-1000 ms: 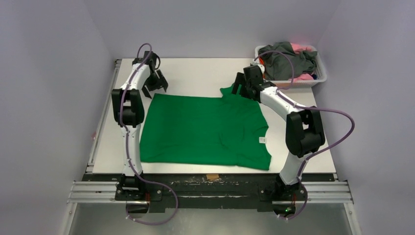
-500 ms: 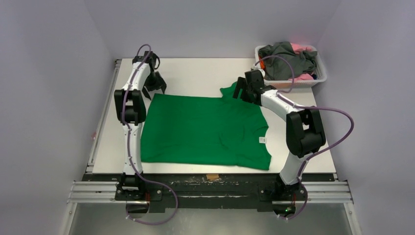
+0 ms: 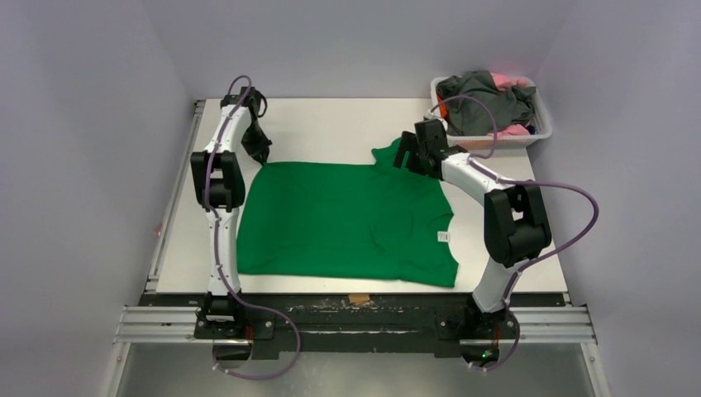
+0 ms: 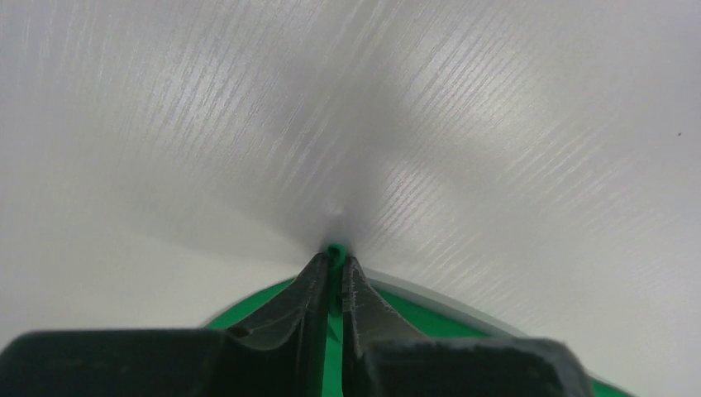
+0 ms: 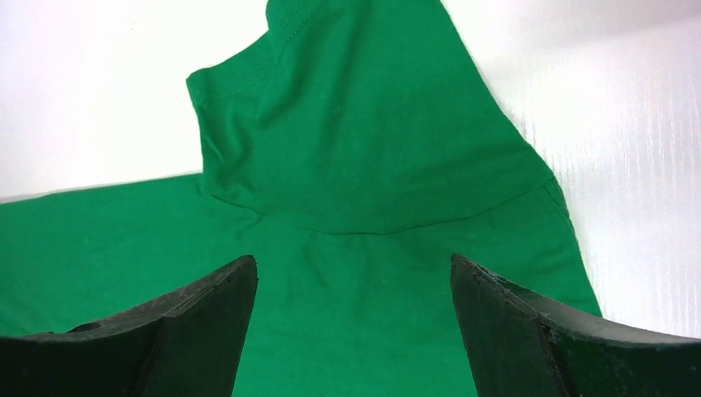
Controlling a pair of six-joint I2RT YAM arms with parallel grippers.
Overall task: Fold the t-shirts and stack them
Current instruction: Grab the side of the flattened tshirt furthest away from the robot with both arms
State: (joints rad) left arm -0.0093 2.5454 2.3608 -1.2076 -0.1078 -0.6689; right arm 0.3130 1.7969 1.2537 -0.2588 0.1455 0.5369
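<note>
Green t-shirt: the green t-shirt lies spread flat across the middle of the table, with its collar towards the right arm and its hem towards the left arm.
Sleeve: the far sleeve pokes out from the shirt's far edge and lies flat on the white surface.
Neck label: a small white neck label shows at the collar.
Left gripper: the left gripper is down at the shirt's far left corner. In the wrist view its fingers are pinched almost together, with a sliver of green cloth clamped between them right at the tips.
Right gripper: the right gripper hovers over the base of that far sleeve. Its fingers are spread wide and grasp nothing.
Other shirts: a dark grey shirt and a pink shirt sit heaped together.
Basket: the white basket holding them stands at the table's far right corner, well apart from the green shirt.
</note>
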